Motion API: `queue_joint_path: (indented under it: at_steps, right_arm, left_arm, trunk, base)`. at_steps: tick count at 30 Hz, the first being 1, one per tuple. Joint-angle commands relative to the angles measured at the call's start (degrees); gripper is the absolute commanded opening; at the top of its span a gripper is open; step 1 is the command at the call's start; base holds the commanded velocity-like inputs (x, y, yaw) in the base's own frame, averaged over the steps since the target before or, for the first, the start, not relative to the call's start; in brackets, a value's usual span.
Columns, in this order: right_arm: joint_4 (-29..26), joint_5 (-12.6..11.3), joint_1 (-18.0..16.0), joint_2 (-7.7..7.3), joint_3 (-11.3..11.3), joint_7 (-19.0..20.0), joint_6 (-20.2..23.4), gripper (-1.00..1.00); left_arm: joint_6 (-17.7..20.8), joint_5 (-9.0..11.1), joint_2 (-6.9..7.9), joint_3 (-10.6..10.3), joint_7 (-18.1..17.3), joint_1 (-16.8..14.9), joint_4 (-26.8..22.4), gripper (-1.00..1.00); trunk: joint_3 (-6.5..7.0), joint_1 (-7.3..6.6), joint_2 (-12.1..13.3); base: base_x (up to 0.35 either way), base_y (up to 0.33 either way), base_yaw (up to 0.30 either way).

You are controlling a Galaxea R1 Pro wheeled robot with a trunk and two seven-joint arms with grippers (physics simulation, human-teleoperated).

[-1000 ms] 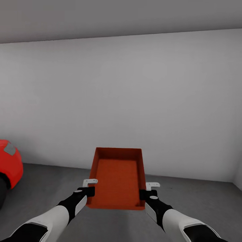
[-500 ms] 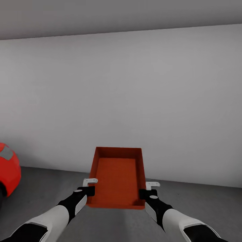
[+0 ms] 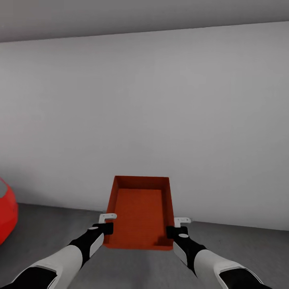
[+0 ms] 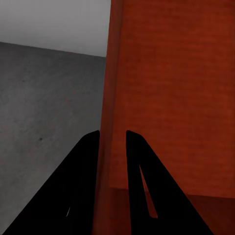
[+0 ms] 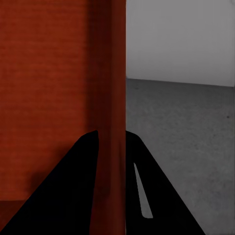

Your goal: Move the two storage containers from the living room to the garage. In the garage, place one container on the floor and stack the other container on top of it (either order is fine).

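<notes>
I carry one orange-red storage container [image 3: 140, 212] in front of me, held level above the dark grey concrete floor [image 3: 48, 228] of the garage. My left gripper [image 3: 107, 228] is shut on its left wall, and the left wrist view shows that wall [image 4: 110, 98] pinched between the two black fingers [image 4: 83, 166]. My right gripper [image 3: 171, 231] is shut on the right wall [image 5: 115, 98], again clamped between the fingers [image 5: 139, 166]. The bin is empty inside.
A plain white-grey wall [image 3: 160, 120] stands close ahead, meeting the floor just behind the bin. The rounded front of a red car [image 3: 6, 212] shows at the far left edge. Grey ceiling [image 3: 120, 16] runs along the top.
The whole view has shifted: the car slid further off the left edge and the wall's base sits lower. The bin and both arms keep the same pose relative to me.
</notes>
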Motion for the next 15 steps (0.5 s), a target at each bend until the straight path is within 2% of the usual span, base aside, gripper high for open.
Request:
queue_joint_path:
  at_steps: [1,15]
  right_arm:
    - [1.48,-0.85,0.00,-0.02,-0.06,-0.43,-0.37,-1.00]
    - [1.44,-0.92,0.00,0.07,-0.06,-0.43,-0.35,-1.00]
  left_arm:
    - [-0.92,-0.68,0.04,2.17,2.40,-0.03,-0.63,-1.00]
    - [-0.99,-0.68,0.11,2.17,2.40,-0.03,-0.71,-1.00]
  trunk:
    - [-0.01,0.04,-0.03]
    - [-0.96,0.04,-0.03]
  base:
    - [0.177,0.000,0.000]
    - [0.027,0.000,0.000]
